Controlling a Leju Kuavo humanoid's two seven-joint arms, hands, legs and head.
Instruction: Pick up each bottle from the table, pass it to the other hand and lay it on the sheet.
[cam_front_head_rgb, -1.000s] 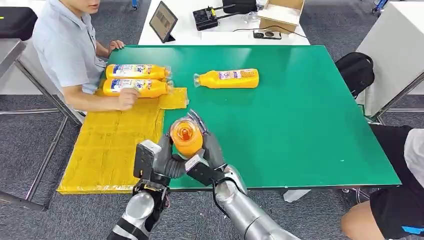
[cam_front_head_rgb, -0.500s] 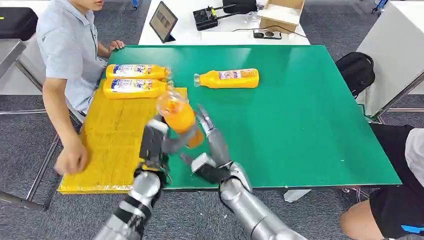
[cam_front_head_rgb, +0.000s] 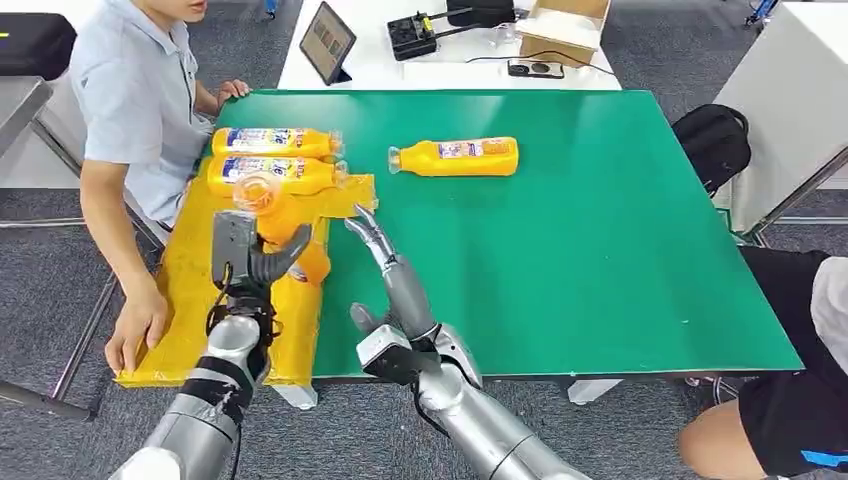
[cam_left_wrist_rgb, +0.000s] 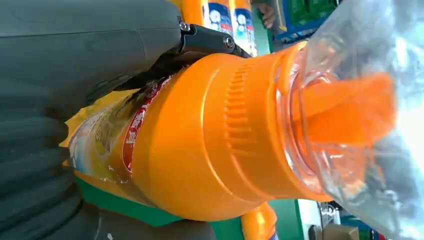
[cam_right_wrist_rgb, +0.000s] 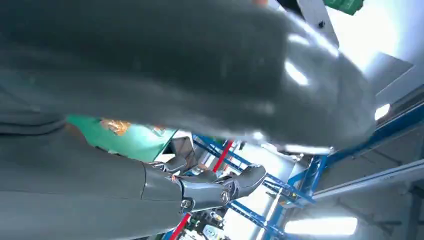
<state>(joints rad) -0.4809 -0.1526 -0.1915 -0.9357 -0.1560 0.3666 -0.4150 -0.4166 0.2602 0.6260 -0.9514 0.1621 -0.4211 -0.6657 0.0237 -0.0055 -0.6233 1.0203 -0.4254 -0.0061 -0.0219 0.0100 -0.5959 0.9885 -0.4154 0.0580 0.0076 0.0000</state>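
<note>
My left hand (cam_front_head_rgb: 252, 258) grips an orange bottle (cam_front_head_rgb: 283, 225) and holds it above the yellow sheet (cam_front_head_rgb: 205, 300), its clear cap end tilted up and away from me. The left wrist view shows that bottle (cam_left_wrist_rgb: 215, 135) close up in my left hand (cam_left_wrist_rgb: 60, 125). My right hand (cam_front_head_rgb: 392, 278) is open with its fingers stretched out over the green table (cam_front_head_rgb: 600, 250), just right of the sheet; the right wrist view shows its fingers (cam_right_wrist_rgb: 215, 187) spread and holding nothing. Two orange bottles (cam_front_head_rgb: 272, 143) (cam_front_head_rgb: 275, 174) lie side by side at the sheet's far end. A third (cam_front_head_rgb: 455, 157) lies on the table to the right of them.
A person (cam_front_head_rgb: 135, 110) sits at the table's left side, one hand (cam_front_head_rgb: 135, 325) by the sheet's left edge and the other (cam_front_head_rgb: 232, 91) at the table's far corner. Another person's leg (cam_front_head_rgb: 780, 420) is at the right. A white table (cam_front_head_rgb: 440, 45) with a tablet stands behind.
My left hand took the bottle from the right and carried it left over the sheet. My right hand let go and spread its fingers. The person's hand drew back off the sheet.
</note>
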